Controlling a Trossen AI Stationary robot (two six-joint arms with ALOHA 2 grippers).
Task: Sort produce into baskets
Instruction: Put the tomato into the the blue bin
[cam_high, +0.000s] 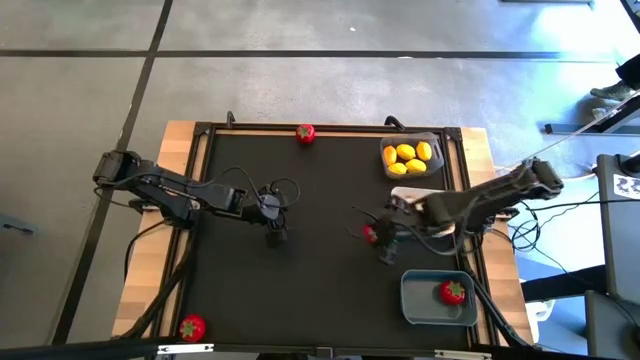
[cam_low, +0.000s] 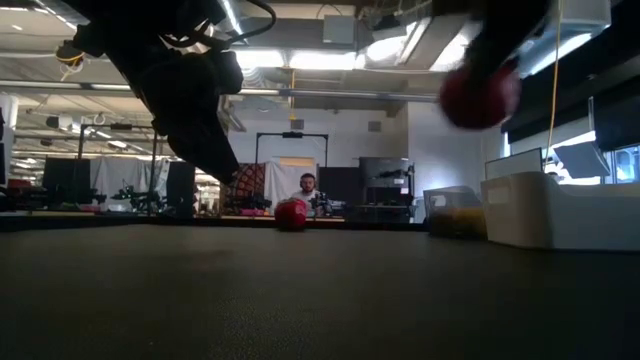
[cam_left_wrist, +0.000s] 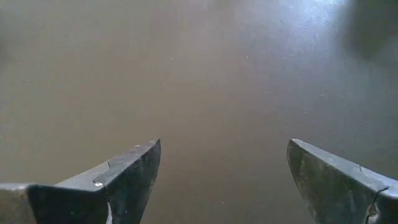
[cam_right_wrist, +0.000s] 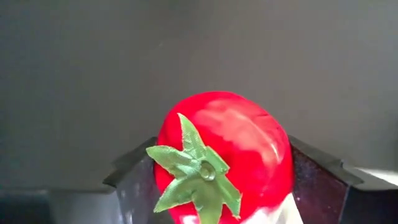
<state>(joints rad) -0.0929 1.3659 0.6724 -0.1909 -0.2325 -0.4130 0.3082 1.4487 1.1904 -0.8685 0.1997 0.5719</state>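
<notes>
My right gripper (cam_high: 380, 240) is shut on a red round fruit with a green top (cam_right_wrist: 236, 137), right of the black mat's middle. In the low view the fruit (cam_low: 480, 96) hangs high above the mat. My left gripper (cam_high: 275, 236) stands open over bare mat left of the middle, nothing between its fingers (cam_left_wrist: 134, 171). A dark grey basket (cam_high: 434, 140) at the far right holds yellow lemons (cam_high: 410, 157). A blue-grey basket (cam_high: 420, 300) at the near right holds one red fruit (cam_high: 453, 292). The white basket (cam_low: 560, 210) sits mostly under my right arm. My right gripper pinches the red fruit by its two opposite sides (cam_right_wrist: 163, 155) between the two fingers (cam_right_wrist: 314, 177). The fingers slant down from the table's right side. The fruit is lifted clear of the mat, its green top (cam_right_wrist: 199, 171) turned back toward the wrist.
One loose red fruit (cam_high: 305, 132) lies at the mat's far edge, another (cam_high: 192, 326) at the near left corner. A raised black frame (cam_high: 200, 180) runs round the mat. The mat's middle (cam_high: 320, 260) is bare. A person sits in the room beyond the table (cam_low: 308, 188).
</notes>
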